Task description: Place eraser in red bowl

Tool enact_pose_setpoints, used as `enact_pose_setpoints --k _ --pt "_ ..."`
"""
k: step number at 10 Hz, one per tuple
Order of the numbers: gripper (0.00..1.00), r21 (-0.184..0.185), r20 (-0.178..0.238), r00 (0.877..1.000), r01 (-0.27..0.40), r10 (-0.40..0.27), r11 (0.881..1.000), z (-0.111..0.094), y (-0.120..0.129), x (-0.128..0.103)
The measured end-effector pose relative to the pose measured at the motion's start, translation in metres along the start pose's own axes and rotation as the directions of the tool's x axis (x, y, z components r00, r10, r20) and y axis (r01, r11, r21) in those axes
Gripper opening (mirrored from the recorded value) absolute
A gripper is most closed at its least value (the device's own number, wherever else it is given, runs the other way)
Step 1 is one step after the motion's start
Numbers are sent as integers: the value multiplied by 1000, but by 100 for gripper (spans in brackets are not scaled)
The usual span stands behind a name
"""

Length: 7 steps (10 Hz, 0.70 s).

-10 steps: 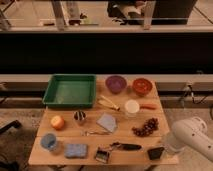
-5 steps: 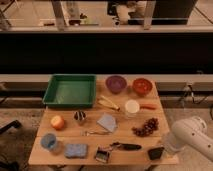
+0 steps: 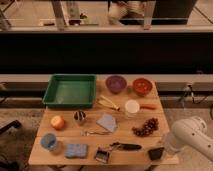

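Resting eraser (image 3: 156, 153) just beside gripper (image 3: 165, 148)

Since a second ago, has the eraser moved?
No. The eraser stays at the table's front right corner, right of the brush, with the gripper beside it.

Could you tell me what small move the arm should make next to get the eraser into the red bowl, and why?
Probably ease the gripper down over the eraser to grasp it. The eraser lies on the table near its front right corner, with the gripper just beside it at the arm's end, while the red bowl sits at the far right.
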<state>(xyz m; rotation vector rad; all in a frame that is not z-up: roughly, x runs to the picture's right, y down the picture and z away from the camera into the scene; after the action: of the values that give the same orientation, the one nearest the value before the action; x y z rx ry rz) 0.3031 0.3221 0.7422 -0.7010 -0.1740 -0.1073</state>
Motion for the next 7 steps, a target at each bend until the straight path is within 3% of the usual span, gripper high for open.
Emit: enact_pose_setpoints --k 5,6,7 --pt "1 4 0 1000 1 -1 1000 -2 3 2" --pt "1 26 6 1000 1 -1 1000 -8 5 3" --pt "1 77 21 1000 0 -2 997 -23 4 1"
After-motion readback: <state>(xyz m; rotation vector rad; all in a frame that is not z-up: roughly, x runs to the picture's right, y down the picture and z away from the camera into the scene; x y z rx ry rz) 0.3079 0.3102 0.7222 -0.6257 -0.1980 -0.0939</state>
